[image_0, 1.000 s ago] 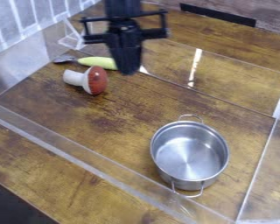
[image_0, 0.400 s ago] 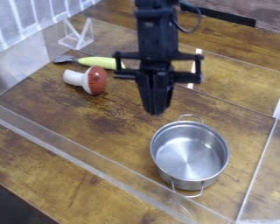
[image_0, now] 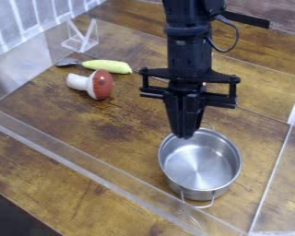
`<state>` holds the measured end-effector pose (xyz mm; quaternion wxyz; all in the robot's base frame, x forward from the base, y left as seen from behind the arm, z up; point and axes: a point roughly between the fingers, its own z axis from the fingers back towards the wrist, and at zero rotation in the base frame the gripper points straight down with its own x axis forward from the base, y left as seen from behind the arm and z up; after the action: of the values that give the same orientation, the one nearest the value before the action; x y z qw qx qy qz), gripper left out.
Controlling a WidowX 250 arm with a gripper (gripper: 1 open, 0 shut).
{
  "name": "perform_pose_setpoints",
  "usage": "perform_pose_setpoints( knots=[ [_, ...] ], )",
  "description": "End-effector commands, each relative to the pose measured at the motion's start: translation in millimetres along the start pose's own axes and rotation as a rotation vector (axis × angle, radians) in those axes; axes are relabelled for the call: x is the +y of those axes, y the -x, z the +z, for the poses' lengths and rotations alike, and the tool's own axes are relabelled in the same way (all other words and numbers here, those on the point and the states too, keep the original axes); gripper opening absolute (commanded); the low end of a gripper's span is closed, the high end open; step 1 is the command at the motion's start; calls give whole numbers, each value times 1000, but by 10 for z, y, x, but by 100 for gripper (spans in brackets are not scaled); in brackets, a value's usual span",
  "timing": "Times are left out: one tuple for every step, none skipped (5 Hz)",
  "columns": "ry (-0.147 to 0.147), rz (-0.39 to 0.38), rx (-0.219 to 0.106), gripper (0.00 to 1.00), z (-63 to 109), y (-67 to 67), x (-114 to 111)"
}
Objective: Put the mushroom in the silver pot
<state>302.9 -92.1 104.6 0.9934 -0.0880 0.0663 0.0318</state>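
The mushroom (image_0: 92, 84) lies on its side on the wooden table at the left, reddish-brown cap to the right, white stem to the left. The silver pot (image_0: 199, 162) stands at the lower right with nothing inside it. My gripper (image_0: 187, 132) hangs from the black arm with its tips pointing down, just above the pot's far rim. Its fingers are shut together and nothing shows between them. The mushroom is well to the left of the gripper, untouched.
A long yellow-green piece (image_0: 107, 65) lies just behind the mushroom. A clear plastic stand (image_0: 78, 38) sits at the back left. Transparent walls (image_0: 88, 166) edge the table at the front, right and back. A grey wall with white lines (image_0: 21, 23) runs along the left.
The arm has swung from above the mushroom rightward and down, to the pot's far rim. The gripper stayed shut. The mushroom has not moved.
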Motion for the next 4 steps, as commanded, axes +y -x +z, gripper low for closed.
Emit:
perform_pose_setpoints(
  knots=[
    [-10, -22, -47, 0, 72, 27, -30],
    [-20, -25, -53, 0, 25, 1, -11],
    [-30, -29, -58, 0, -26, -25, 1],
    [-41, -30, -65, 0, -62, -47, 23]
  ],
)
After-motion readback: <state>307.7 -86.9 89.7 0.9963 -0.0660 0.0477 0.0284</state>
